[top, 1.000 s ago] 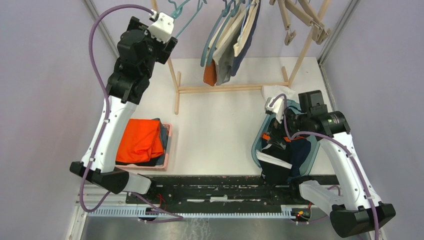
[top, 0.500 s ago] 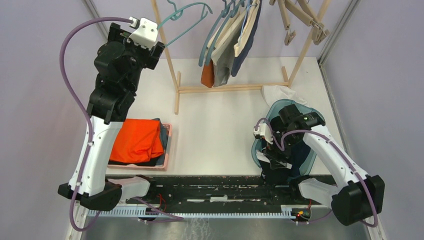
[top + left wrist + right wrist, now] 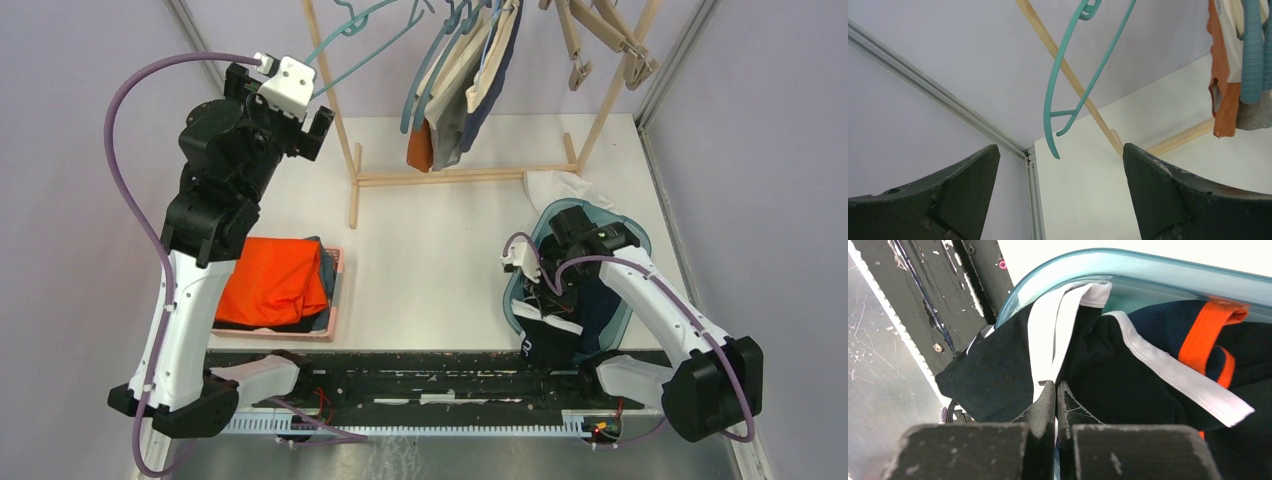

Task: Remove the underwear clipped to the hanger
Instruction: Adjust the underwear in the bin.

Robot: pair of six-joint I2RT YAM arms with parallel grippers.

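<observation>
Underwear heaps in teal tub; pink tray apparently holds orange cloth.

The left arm and right arm have glossy white shells and black joint housings. A purple cable loops along each. White camera mounts cap the wrists. Black, wedge-shaped end effector fingers look scuffed.

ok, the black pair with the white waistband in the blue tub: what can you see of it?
The black pair is soft, crumpled cloth with a white waistband folded on itself. It lies at the near end of the blue tub, spilling over its rim. The right gripper is shut, and the waistband runs in between its fingertips. A navy pair with an orange band lies against it.
</observation>
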